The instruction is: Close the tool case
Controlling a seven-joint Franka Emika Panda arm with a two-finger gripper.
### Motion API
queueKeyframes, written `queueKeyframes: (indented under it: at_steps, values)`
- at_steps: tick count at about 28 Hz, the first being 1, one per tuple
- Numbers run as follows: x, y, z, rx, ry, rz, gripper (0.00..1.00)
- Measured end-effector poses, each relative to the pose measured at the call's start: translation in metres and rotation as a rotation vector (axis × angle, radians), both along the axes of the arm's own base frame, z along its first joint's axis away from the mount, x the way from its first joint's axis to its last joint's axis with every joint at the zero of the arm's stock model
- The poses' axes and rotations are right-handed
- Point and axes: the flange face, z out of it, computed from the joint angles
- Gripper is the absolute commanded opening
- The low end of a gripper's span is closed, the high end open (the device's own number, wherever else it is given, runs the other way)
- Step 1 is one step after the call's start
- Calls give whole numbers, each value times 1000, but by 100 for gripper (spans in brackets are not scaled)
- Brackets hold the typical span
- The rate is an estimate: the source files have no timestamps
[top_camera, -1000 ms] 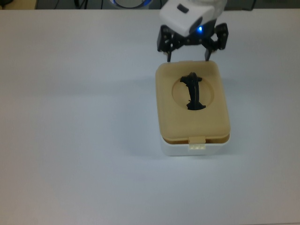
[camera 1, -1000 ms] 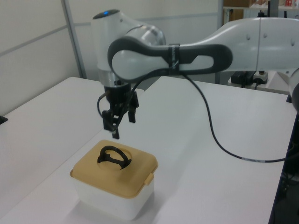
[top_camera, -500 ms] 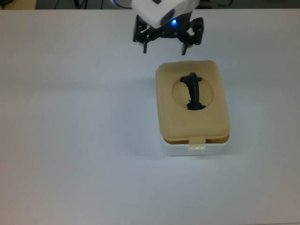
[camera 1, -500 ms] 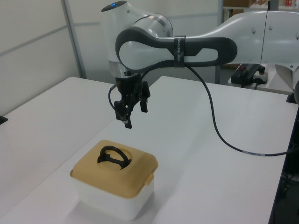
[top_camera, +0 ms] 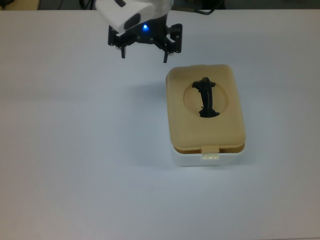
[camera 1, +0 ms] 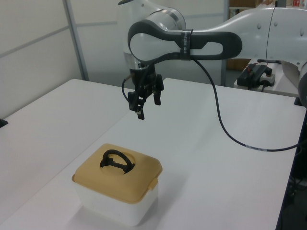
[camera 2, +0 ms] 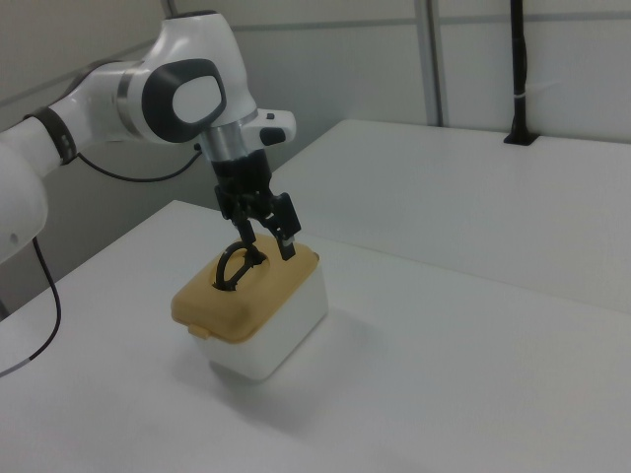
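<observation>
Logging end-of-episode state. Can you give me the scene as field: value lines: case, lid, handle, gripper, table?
case: white tub on the table, lid on top
lid: tan lid seated on the tub, small latch tab at the top view's lower edge
handle: black handle in the lid's round recess
gripper: gripper in the air, jaws open, holding nothing, off the lid toward the top view's upper left
table: white table

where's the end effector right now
In the top view the end effector hangs open in the air, off the lid's upper-left corner, touching nothing.
</observation>
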Motion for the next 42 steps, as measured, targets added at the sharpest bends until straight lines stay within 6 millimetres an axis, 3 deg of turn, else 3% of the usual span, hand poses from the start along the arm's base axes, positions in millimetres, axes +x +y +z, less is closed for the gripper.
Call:
queueKeyframes:
  at_steps: [17, 42]
  values:
    - [0, -51, 13, 4, -19, -57, 100]
    - [-1, -54, 14, 5, -20, -56, 100]
